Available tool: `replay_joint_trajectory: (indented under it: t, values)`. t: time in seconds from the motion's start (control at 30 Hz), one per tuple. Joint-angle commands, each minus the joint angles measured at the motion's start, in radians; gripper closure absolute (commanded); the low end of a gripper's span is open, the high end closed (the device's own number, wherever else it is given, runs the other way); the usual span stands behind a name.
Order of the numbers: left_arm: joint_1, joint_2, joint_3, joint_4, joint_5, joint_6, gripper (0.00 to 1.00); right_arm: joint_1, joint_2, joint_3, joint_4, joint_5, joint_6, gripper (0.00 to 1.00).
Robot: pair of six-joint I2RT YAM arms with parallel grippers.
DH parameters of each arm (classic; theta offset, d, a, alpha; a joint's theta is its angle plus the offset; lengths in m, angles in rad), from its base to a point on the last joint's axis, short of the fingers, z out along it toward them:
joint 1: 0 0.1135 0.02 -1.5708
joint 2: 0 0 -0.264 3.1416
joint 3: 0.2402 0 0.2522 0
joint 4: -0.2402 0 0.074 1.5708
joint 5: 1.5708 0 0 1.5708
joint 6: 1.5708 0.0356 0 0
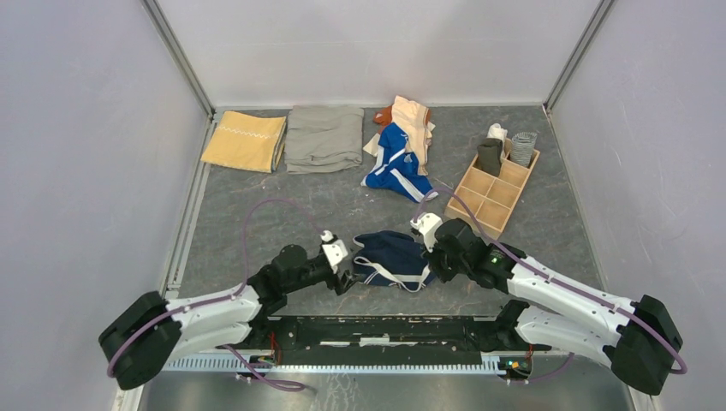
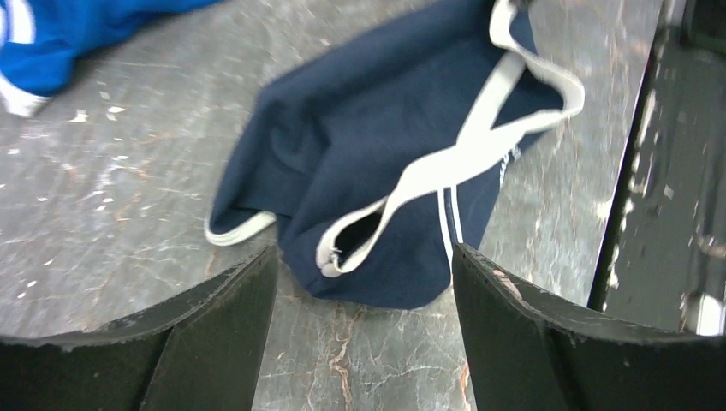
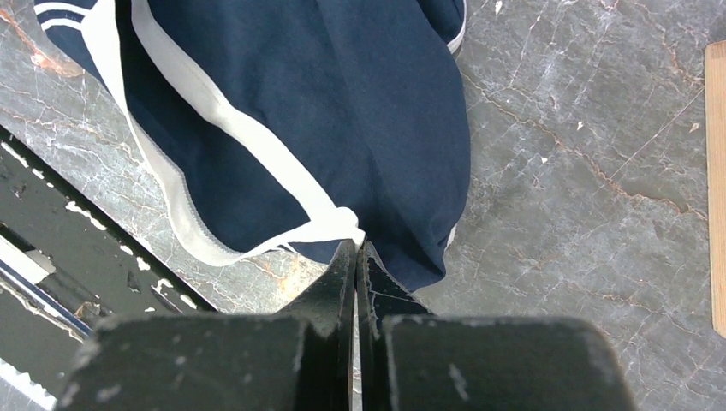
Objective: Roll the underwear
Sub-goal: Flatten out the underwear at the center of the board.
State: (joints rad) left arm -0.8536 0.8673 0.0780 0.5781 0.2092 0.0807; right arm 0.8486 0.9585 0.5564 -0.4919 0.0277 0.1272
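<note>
Wooden organizer (image 1: 484, 202) near navy briefs (image 1: 389, 257)

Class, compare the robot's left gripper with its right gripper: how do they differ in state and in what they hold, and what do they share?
The left gripper is open, its jaws wide apart; the right gripper is shut, its jaws pressed together. The left gripper holds nothing, the navy briefs lying just beyond its tips; the right gripper appears to pinch their white-trimmed edge. Shared: both sit low over the table, on opposite sides of the briefs.
</note>
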Motion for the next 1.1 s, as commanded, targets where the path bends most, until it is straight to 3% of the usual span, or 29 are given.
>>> replay_joint_trajectory:
  t: [0.0, 0.17, 0.37, 0.47, 0.57, 0.77, 0.9, 1.07]
  values:
    - [-0.005, 0.16, 0.116, -0.025, 0.152, 0.21, 0.21, 0.001, -0.003, 0.043, -0.017, -0.025, -0.024, 1.0]
    - [-0.015, 0.256, 0.204, -0.148, 0.191, 0.262, 0.26, 0.001, -0.007, 0.04, -0.024, -0.02, -0.03, 1.0]
    - [-0.019, 0.188, 0.216, -0.182, 0.153, 0.278, 0.39, 0.0, 0.004, 0.034, -0.011, -0.026, -0.034, 1.0]
    - [-0.019, 0.162, 0.253, -0.257, 0.159, 0.294, 0.39, 0.001, 0.004, 0.032, -0.011, -0.026, -0.034, 1.0]
    - [-0.019, 0.157, 0.335, -0.454, 0.178, 0.35, 0.37, 0.0, 0.001, 0.029, -0.009, -0.024, -0.032, 1.0]
    - [-0.023, 0.25, 0.478, -0.699, 0.138, 0.415, 0.37, 0.002, 0.005, 0.025, -0.001, -0.063, -0.032, 1.0]
    - [-0.021, 0.26, 0.541, -0.808, 0.093, 0.449, 0.37, 0.001, -0.002, 0.019, -0.001, -0.063, -0.031, 1.0]
    - [-0.018, 0.224, 0.527, -0.814, 0.09, 0.472, 0.37, 0.001, 0.001, 0.016, 0.003, -0.069, -0.029, 1.0]
